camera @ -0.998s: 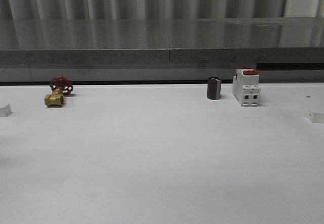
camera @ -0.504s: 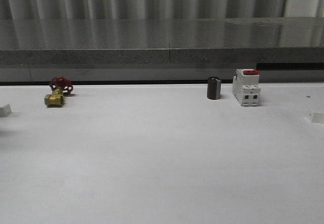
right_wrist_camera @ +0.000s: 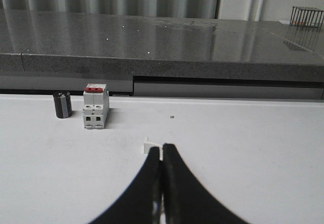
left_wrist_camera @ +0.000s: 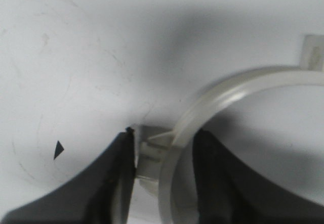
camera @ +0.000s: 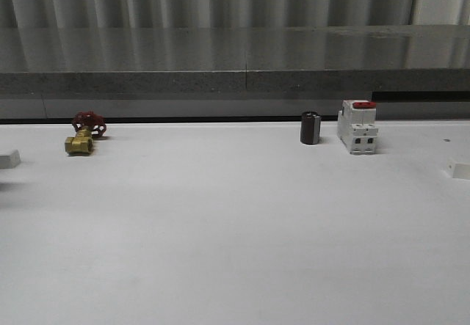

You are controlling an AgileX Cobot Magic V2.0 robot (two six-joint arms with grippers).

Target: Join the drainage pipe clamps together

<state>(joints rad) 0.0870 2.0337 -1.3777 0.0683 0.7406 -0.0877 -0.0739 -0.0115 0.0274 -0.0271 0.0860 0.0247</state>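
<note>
Left gripper [left_wrist_camera: 164,176] pinches one clamp [left_wrist_camera: 223,95] at its band, just off the table; right gripper [right_wrist_camera: 162,183] nearly shut on a thin white edge—likely the other clamp—so misaligned tabs could jam the join.

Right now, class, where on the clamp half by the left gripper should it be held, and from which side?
Grip the clamp band beside its flat end tab, as the left gripper has it: one finger outside the arc, the other inside. The band is thin and curved, so pinching across its wall looks firmest, leaving the far tab free for joining.
</note>
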